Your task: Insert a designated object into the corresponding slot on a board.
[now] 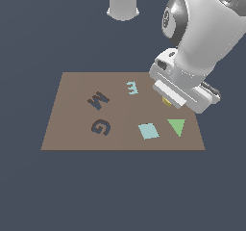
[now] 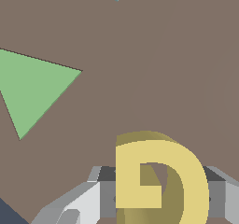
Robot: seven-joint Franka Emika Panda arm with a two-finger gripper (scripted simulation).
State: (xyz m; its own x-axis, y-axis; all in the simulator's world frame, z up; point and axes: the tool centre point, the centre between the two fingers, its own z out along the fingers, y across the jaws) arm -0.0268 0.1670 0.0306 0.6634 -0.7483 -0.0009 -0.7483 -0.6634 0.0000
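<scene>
The yellow G [image 2: 189, 171] sits between the fingers of my gripper [image 2: 161, 197], which touch it on both sides. In the exterior view only a sliver of the yellow G [image 1: 166, 101] shows under the hand, where my gripper [image 1: 167, 99] hangs low over the brown board [image 1: 67, 119] near its far edge on the exterior view's right. The dark G-shaped slot [image 1: 101, 127] lies empty toward the board's other side, well apart from the gripper.
A dark M-shaped recess [image 1: 98, 100] lies just behind the slot. A light-blue E [image 1: 132, 87], a light-blue square [image 1: 148, 131] and a green triangle [image 1: 177, 126] rest on the board around the gripper. A grey pedestal [image 1: 123, 4] stands beyond the board.
</scene>
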